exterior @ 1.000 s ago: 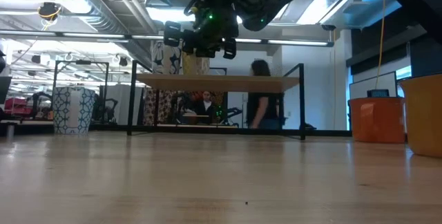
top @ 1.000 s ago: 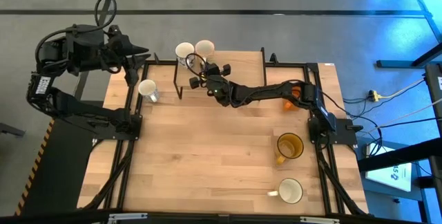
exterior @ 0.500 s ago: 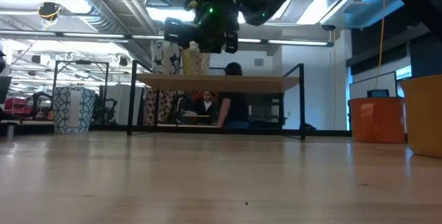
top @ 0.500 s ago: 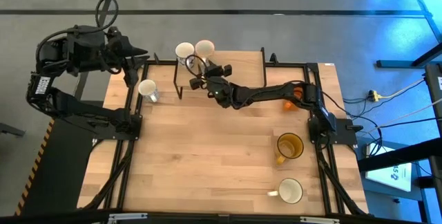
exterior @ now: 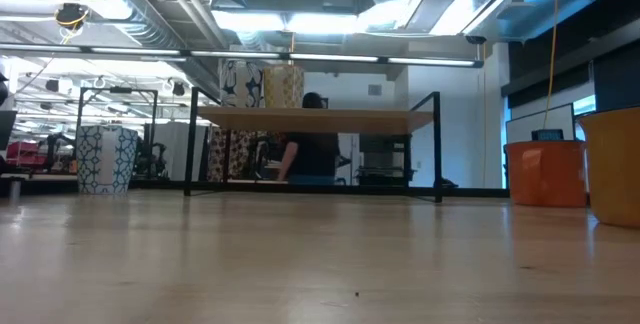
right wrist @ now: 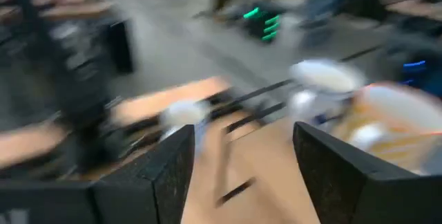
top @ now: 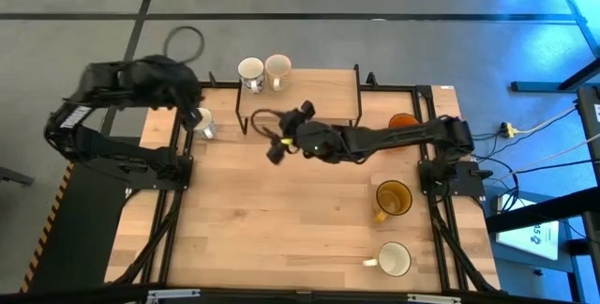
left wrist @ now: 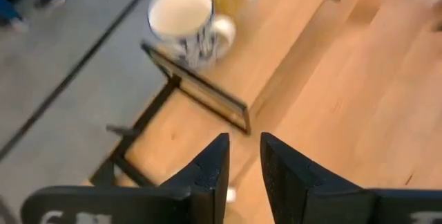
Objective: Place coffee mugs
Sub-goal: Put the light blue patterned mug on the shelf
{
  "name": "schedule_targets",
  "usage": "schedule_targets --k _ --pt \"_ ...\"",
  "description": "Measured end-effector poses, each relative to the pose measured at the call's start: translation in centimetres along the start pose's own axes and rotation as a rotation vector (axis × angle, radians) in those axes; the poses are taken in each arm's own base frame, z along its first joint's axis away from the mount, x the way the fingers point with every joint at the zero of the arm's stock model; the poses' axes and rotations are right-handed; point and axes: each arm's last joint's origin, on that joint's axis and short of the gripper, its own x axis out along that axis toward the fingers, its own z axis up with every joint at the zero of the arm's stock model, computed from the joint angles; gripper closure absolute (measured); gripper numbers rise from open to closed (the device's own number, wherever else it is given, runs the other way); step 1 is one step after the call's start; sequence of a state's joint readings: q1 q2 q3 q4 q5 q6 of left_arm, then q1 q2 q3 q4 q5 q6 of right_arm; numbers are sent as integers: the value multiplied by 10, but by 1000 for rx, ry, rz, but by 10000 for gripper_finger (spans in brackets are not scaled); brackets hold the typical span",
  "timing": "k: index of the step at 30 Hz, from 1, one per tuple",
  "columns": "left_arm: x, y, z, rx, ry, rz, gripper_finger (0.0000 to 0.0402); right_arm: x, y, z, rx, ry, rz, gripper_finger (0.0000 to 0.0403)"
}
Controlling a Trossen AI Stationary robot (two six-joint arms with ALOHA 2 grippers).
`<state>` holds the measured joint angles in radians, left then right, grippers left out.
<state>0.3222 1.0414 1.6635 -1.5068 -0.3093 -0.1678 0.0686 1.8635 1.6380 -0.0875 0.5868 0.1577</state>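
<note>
Two white mugs (top: 263, 71) stand side by side on the far left end of a raised wooden shelf (top: 319, 83). Another white mug (top: 202, 124) stands at the table's far left. An orange mug (top: 403, 121), an amber mug (top: 394, 196) and a white mug (top: 394, 259) stand along the right side. My right gripper (top: 284, 133) hangs open over the table just near of the shelf, holding nothing. My left gripper (left wrist: 243, 175) is above the far left corner with only a narrow gap between its fingers. A white patterned mug (left wrist: 186, 20) shows ahead of it.
The shelf's black legs (top: 240, 116) stand on the table's far part. A black frame rail (top: 173, 201) runs down the left side and another (top: 441, 238) down the right. Bare wood (top: 281, 229) fills the middle and near part. A person (exterior: 310, 149) sits in the room behind.
My right gripper has drawn back from the two mugs on the shelf toward the near edge. It has risen to the top edge of the low view. My left arm has come down over the table's far left corner. The person in the room behind has moved left.
</note>
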Motion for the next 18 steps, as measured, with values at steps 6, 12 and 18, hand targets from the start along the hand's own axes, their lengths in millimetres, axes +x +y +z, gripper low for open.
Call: schedule_targets --k 6,12,18 --pt "51 -5 -13 -62 185 -26 276 -26 -13 -5 -36 243 86 195" --pt "94 6 -27 -172 283 6 251 -49 -22 -12 -104 415 81 211" --pt "136 15 -52 -290 397 71 252 -66 -24 -29 -175 477 63 215"
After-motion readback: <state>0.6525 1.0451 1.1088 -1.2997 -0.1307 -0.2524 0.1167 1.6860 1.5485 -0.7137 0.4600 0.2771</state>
